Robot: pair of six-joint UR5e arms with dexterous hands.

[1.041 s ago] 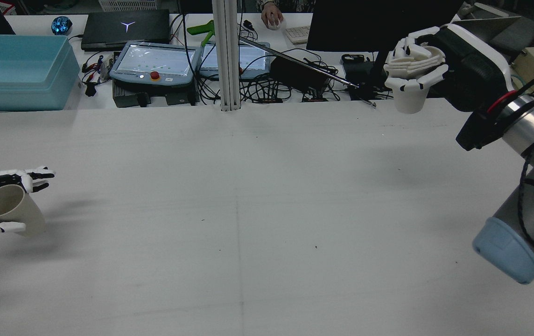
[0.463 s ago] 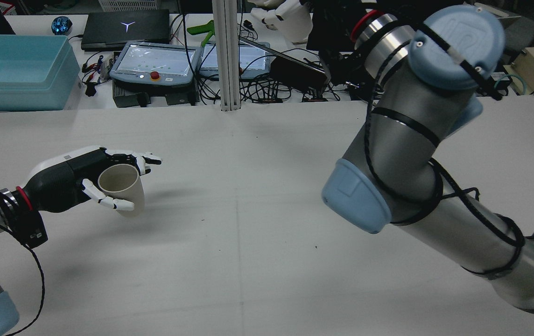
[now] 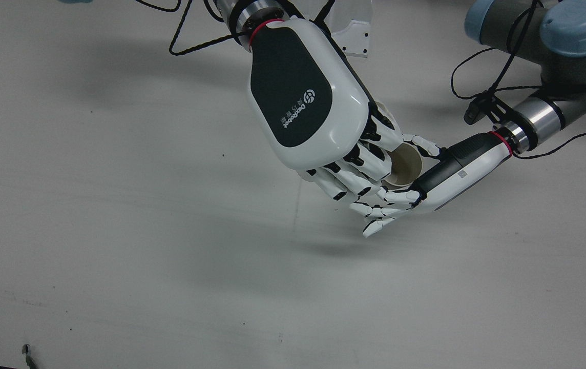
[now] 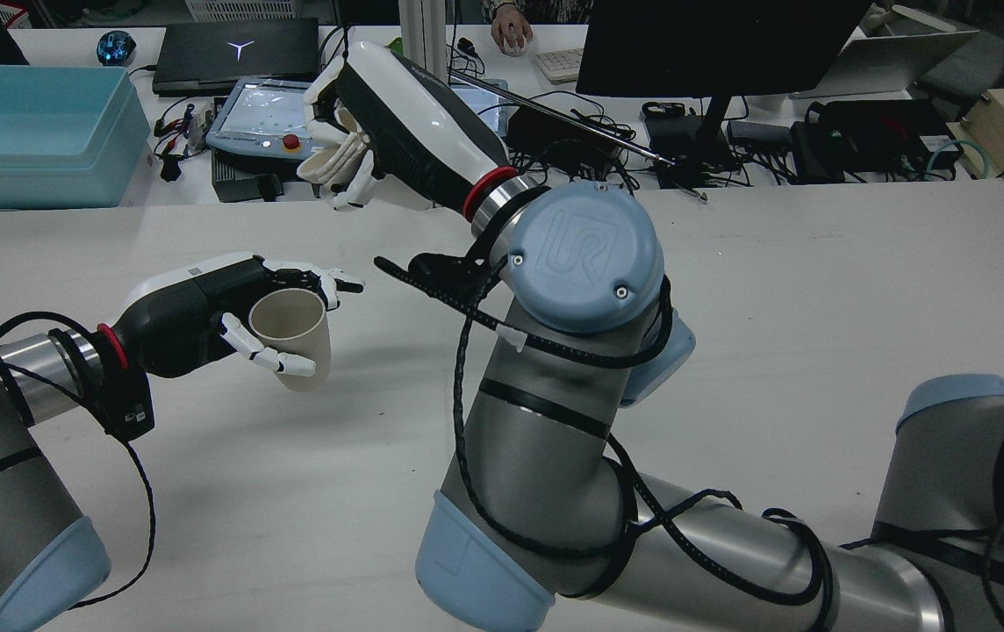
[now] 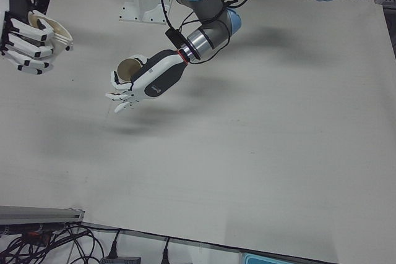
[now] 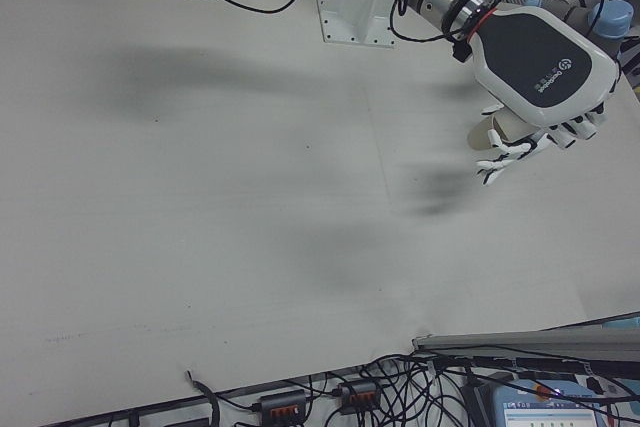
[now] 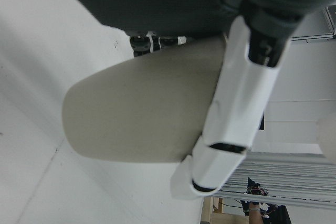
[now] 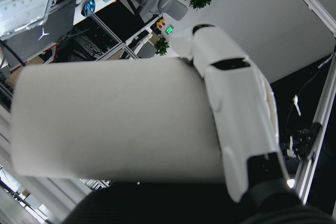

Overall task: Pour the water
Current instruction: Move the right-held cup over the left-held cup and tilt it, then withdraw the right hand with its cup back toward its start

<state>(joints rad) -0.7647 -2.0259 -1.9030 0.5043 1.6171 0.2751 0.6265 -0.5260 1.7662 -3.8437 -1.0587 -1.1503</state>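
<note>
left hand (image 4: 204, 316): wrapping fingers around receiving cup (image 4: 291, 338), left-centre of rear view, holding it mouth-up above table (image 4: 730, 307), ready to catch water
right hand (image 4: 379, 123): clasping pouring cup (image 4: 326, 162), upper-left of rear view
placement: pouring cup is sitting higher, just above the receiver, but nothing is pouring yet; tilt unclear

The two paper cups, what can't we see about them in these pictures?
- White paper cup in the right hand: its inside is hidden by the fingers in every view.
- Beige paper cup in the left hand: no view shows its bottom clearly, so any water can't be confirmed.
- Front view: the right hand covers part of the beige cup.
</note>
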